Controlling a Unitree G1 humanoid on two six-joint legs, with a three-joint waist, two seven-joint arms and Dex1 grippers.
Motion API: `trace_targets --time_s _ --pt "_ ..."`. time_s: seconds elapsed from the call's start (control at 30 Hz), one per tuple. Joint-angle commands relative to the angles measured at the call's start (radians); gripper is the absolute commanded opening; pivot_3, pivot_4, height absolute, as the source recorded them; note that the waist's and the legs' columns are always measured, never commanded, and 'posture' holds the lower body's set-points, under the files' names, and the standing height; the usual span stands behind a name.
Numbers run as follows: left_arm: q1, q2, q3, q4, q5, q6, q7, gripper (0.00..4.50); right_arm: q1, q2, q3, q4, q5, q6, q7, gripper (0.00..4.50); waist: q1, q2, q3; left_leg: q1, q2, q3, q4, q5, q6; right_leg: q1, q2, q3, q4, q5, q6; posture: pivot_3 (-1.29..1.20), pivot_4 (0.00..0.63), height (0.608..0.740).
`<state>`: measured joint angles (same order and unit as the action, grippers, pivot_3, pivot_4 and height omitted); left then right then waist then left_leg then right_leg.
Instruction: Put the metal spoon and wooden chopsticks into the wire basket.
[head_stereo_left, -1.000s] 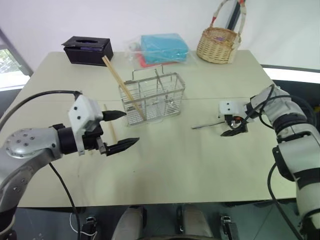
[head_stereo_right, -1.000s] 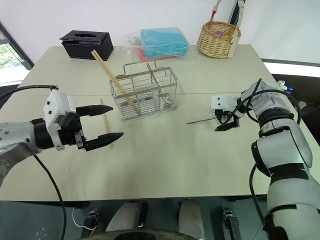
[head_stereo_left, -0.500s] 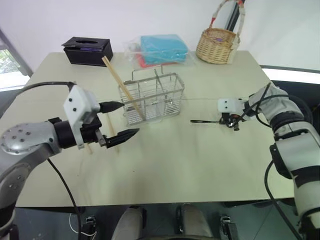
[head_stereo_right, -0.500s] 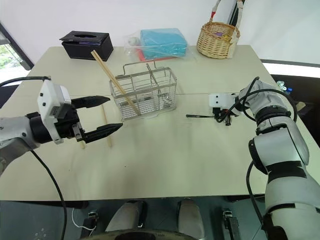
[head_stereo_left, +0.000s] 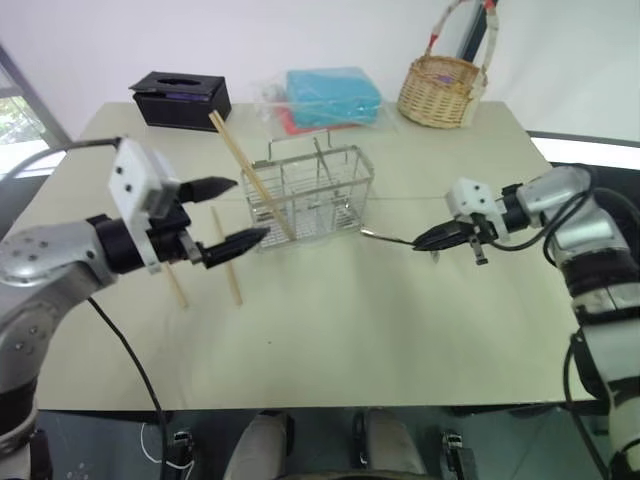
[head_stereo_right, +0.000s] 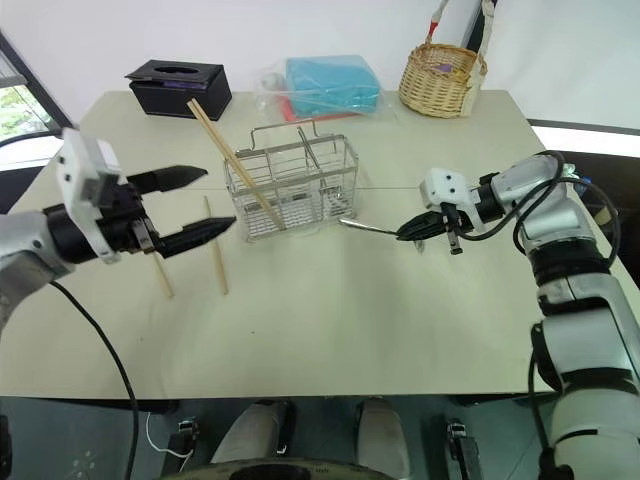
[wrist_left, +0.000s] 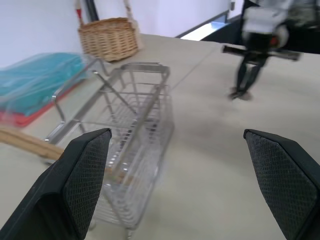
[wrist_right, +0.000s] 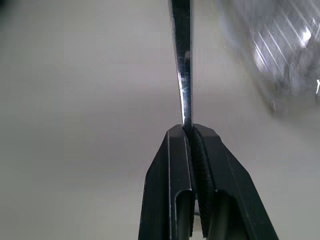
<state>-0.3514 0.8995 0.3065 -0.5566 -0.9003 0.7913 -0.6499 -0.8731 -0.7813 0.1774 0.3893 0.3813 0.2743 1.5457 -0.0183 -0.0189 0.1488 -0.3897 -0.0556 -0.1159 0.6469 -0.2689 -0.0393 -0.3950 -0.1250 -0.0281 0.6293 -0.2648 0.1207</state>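
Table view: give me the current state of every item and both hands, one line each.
metal spoon: gripped by the handle, held off the table, pointing toward the basket.
right hand: shut on the spoon.
left hand: open, holding nothing.
wire basket: upright, two chopsticks leaning in it.
wooden chopsticks: two lying on the table, outside the basket.
wicker basket: upright, far edge.
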Motion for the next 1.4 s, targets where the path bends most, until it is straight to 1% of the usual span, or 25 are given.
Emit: trace_targets --time_s 0.03,0.1,0.17,0.27,0.33,0.5,0.63,0.8,0.97,1.07,1.23,1.4 --pt "-0.033 -0.002 0.008 0.005 0.006 -0.028 -0.011 4.50 -0.082 0.092 -0.183 -0.211 0.202 0.267 -0.251 0.05 -0.005 0.000 0.000 0.000 0.000 0.000 0.000 0.000 0.000 0.000 0.000 0.000 0.000 0.000 -0.001 0.00 0.150 0.661" --pt "-0.038 -0.006 -0.008 0.007 0.021 -0.038 -0.018 4.50 -0.108 0.166 -0.219 -0.240 0.188 0.321 -0.417 0.05 0.003 -0.002 -0.001 0.002 0.001 -0.001 -0.001 0.000 0.000 0.000 0.002 0.001 0.000 -0.001 -0.003 0.00 0.150 0.661" --pt "-0.044 -0.012 -0.018 0.011 0.026 -0.043 -0.019 4.50 -0.128 0.230 -0.235 -0.237 0.156 0.327 -0.547 0.05 0.007 -0.004 -0.003 0.002 0.001 -0.002 -0.001 0.000 0.000 0.000 0.003 0.000 0.000 0.000 -0.004 0.00 0.150 0.661" --pt "-0.054 -0.018 -0.022 0.020 0.033 -0.046 -0.024 4.50 -0.143 0.305 -0.217 -0.176 0.057 0.248 -0.697 0.05 0.013 -0.006 -0.004 0.002 0.000 -0.003 0.000 0.000 0.000 -0.003 0.002 0.000 0.000 0.000 -0.005 0.00 0.150 0.661" --pt "-0.059 -0.020 -0.023 0.025 0.037 -0.047 -0.026 4.50 -0.146 0.334 -0.204 -0.136 0.003 0.191 -0.756 0.05 0.013 -0.006 -0.004 0.001 -0.002 -0.002 0.001 0.000 0.000 -0.003 0.001 0.000 0.000 0.001 -0.005 0.00 0.150 0.661" --pt "-0.073 -0.023 -0.016 0.032 0.045 -0.047 -0.026 4.50 -0.134 0.387 -0.186 -0.044 -0.056 0.107 -0.796 0.05 0.004 -0.006 -0.004 -0.001 -0.003 -0.001 0.000 0.000 0.000 -0.006 0.000 0.001 0.001 0.003 -0.003 0.00 0.150 0.661" --pt "-0.073 -0.024 -0.008 0.030 0.046 -0.046 -0.021 4.50 -0.118 0.409 -0.186 -0.006 -0.069 0.111 -0.812 0.05 0.000 -0.006 -0.004 -0.001 -0.001 0.000 -0.001 0.000 0.000 -0.005 0.004 0.000 0.002 0.003 -0.003 0.00 0.150 0.661" --pt "-0.065 -0.024 -0.001 0.034 0.060 -0.052 -0.016 4.50 -0.094 0.448 -0.192 -0.063 -0.045 0.142 -0.832 0.05 0.001 -0.006 -0.004 -0.001 0.000 -0.001 -0.001 0.000 0.000 -0.005 0.005 0.000 0.002 0.003 -0.003 0.00 0.150 0.661" --pt "-0.073 -0.029 -0.002 0.037 0.067 -0.054 -0.009 4.50 -0.087 0.459 -0.196 -0.092 -0.038 0.177 -0.838 0.05 0.002 -0.006 -0.004 -0.001 -0.001 -0.001 0.000 0.001 -0.001 -0.005 0.005 0.000 0.002 0.003 -0.004 0.00 0.150 0.661" --pt "-0.080 -0.033 -0.005 0.040 0.071 -0.055 -0.005 4.50 -0.083 0.460 -0.198 -0.101 -0.033 0.205 -0.847 1.02 0.002 -0.006 -0.004 0.000 -0.001 -0.001 0.000 0.001 -0.001 -0.005 0.005 0.000 0.002 0.003 -0.004 0.00 0.150 0.661" --pt "-0.086 -0.042 -0.007 0.045 0.071 -0.053 0.005 4.50 -0.076 0.449 -0.192 -0.130 -0.061 0.193 -0.882 3.46 0.001 -0.006 -0.004 -0.001 -0.001 -0.001 -0.001 0.001 -0.001 -0.005 0.005 0.000 0.002 0.003 -0.004 0.00 0.150 0.661" --pt "-0.091 -0.055 0.008 0.058 0.072 -0.047 0.039 4.50 -0.078 0.398 -0.211 -0.182 -0.046 0.206 -0.861 3.46 0.003 -0.006 -0.004 -0.001 -0.001 -0.001 -0.001 0.001 -0.001 -0.005 0.005 0.000 0.002 0.003 -0.004 0.00 0.150 0.661"
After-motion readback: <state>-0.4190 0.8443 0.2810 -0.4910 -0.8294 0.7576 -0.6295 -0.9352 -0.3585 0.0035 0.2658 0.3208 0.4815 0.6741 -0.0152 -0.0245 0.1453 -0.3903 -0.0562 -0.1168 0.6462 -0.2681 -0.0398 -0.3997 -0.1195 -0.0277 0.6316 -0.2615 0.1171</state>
